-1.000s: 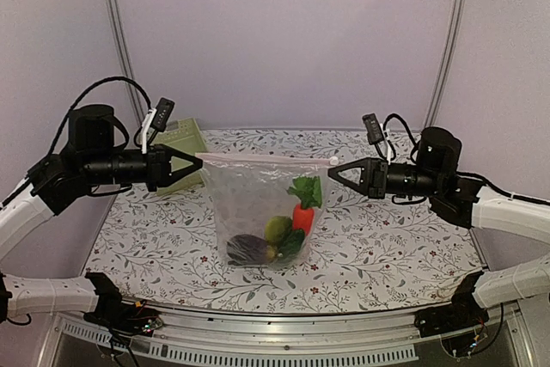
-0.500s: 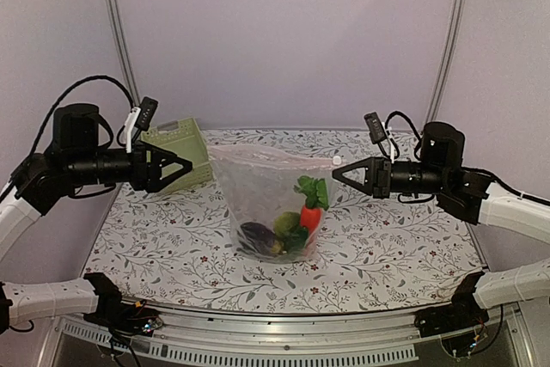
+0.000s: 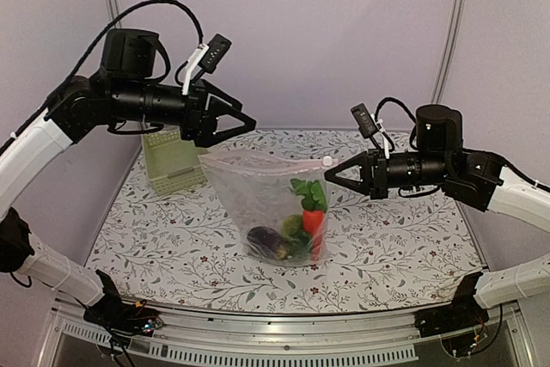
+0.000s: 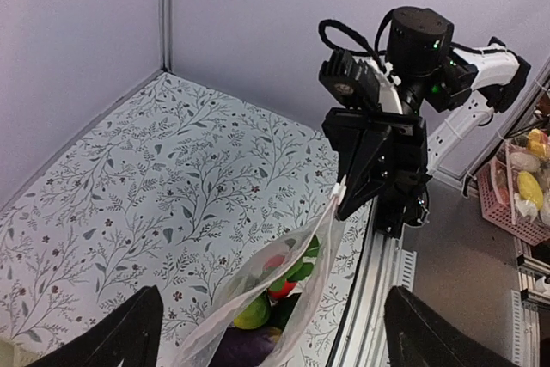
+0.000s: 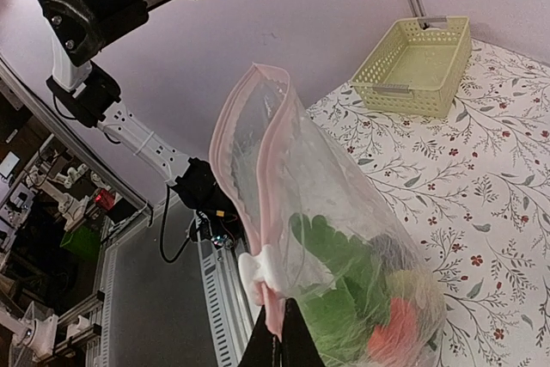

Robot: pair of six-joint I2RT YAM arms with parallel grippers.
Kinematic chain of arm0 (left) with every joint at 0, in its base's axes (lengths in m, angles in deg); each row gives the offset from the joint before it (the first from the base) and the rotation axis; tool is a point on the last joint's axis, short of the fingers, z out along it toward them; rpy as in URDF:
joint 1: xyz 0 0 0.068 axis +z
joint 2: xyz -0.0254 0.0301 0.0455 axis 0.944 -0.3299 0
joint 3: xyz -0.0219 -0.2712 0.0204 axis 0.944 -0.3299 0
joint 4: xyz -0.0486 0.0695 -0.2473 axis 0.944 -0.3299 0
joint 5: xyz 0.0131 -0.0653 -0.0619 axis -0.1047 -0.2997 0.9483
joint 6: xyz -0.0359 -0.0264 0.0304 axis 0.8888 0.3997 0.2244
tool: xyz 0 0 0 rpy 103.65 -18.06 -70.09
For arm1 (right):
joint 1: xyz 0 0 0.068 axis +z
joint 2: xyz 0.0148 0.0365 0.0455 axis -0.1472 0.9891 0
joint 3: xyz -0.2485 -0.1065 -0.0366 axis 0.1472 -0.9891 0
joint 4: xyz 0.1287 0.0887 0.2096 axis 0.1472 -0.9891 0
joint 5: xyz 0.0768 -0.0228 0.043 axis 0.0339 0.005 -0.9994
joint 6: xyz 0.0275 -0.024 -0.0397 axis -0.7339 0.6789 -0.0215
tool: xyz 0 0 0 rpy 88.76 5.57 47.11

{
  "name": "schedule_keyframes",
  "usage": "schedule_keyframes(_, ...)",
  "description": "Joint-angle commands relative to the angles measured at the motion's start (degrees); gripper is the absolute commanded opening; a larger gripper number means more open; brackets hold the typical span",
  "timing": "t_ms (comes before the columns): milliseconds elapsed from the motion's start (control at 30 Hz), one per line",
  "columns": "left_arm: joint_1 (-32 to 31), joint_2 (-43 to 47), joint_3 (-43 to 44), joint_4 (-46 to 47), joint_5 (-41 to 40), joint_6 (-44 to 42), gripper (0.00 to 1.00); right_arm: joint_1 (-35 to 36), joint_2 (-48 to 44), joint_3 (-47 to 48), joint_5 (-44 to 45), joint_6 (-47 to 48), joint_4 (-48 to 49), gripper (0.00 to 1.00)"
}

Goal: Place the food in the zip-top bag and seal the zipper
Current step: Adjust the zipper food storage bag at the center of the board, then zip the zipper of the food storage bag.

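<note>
Me pinching right gripper shut on zipper end, beside white slider. Left gripper hanging wide open, empty, above bag's 9 o'clock corner.

Upright zip-top bag standing on table, food inside, mouth gaping upward, zipper axis running 9-to-3.

Am risking: unheld corner sagging, bag toppling, food spilling.

The zip-top bag is clear, its zipper pale pink with a white slider. Inside show a dark purple eggplant, a red-orange carrot with green leaves and a yellow-green piece. The basket is pale green. The bench is white, printed with grey leafy sprigs and small red flowers. The left pincer and right pincer are black.
</note>
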Motion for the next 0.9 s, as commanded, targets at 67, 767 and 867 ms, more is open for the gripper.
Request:
schedule_keyframes(67, -5.3, -7.7, 5.7, -3.7, 5.5, -3.0, 0.89, 2.4, 2.6, 4.9, 2.0, 4.3, -6.8, 0.00)
schedule_keyframes(767, -10.0, -17.6, 8.7, -5.5, 9.6, -4.5, 0.80, 6.3, 8.5, 11.5, 3.1, 9.2, -14.4, 0.00)
schedule_keyframes(867, -10.1, -18.5, 9.2, -5.5, 10.5, -4.6, 0.72, 6.4, 8.4, 11.4, 3.1, 9.2, -14.5, 0.00)
